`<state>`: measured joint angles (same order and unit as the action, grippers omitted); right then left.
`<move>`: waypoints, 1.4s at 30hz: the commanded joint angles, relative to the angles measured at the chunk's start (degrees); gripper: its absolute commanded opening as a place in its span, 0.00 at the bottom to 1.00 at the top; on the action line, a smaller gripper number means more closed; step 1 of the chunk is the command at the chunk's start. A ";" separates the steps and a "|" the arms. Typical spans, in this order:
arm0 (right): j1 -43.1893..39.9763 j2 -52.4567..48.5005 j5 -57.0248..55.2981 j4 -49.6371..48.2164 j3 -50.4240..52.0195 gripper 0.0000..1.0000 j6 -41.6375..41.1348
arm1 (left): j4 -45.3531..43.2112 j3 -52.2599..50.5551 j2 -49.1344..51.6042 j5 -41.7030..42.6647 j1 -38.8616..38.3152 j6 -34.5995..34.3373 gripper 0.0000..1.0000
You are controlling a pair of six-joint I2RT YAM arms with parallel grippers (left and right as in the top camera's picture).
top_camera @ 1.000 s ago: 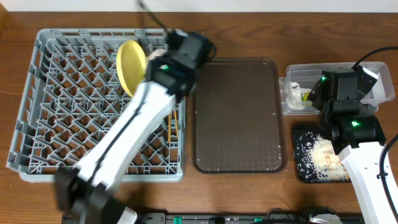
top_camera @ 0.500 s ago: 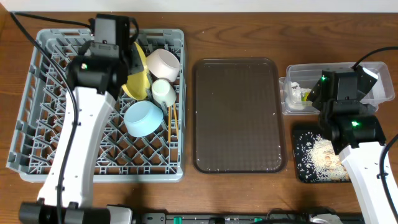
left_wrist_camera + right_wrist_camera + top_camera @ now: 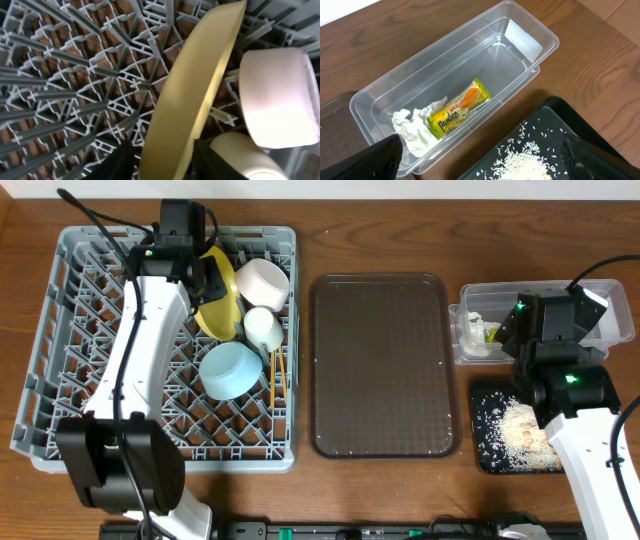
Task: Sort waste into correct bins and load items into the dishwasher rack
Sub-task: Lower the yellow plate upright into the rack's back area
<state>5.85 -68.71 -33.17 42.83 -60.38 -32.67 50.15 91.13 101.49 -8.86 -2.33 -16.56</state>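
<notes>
Spreading under everything is a brown wooden bench (image 3: 380,220), with a pale strip of wall along its far edge. The grey dishwasher rack (image 3: 70,360) fills the left side. Beside it lies the dark brown serving tray (image 3: 385,365). At the far right are the clear tub (image 3: 510,55) and, nearer the front, the black tray (image 3: 555,125).

In the rack's far right corner the yellow plate (image 3: 222,305) stands on edge. The left end effector (image 3: 162,155) sits narrow, a finger close on each side of the plate's edge; whether it grips, I cannot tell. A white bowl (image 3: 262,278), a pale cup (image 3: 263,328) and the light blue cup (image 3: 230,370) lie just beside the plate. The chopsticks (image 3: 280,375) rest along the rack's right side.

The right end effector (image 3: 482,150) hangs wide apart and empty above the border of the tub and the black tray.

Inside the tub, the yellow-green wrapper (image 3: 457,114) reads "APOLLO Pandan" and touches the crumpled napkin (image 3: 412,127). Whitish food scraps (image 3: 520,430) lie heaped in the black tray.
</notes>
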 commanded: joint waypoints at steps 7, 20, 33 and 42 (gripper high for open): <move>-0.15 0.44 -0.83 0.13 -0.59 0.99 -0.72 | -2.49 -0.11 -2.95 0.76 0.00 6.51 0.19; -0.15 0.44 -0.83 0.13 -0.59 0.99 -0.72 | -2.93 -0.15 -4.98 0.59 -8.66 13.42 0.17; -0.15 0.44 -0.83 0.13 -0.59 0.99 -0.72 | -2.71 -0.17 -3.89 2.45 -17.53 13.55 0.59; -0.15 0.44 -0.83 0.13 -0.59 0.99 -0.72 | -4.09 -0.04 -4.59 1.90 -16.83 13.14 0.66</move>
<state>5.85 -68.71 -33.17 42.83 -60.38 -32.67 46.44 91.13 97.51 -7.18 -20.01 -2.96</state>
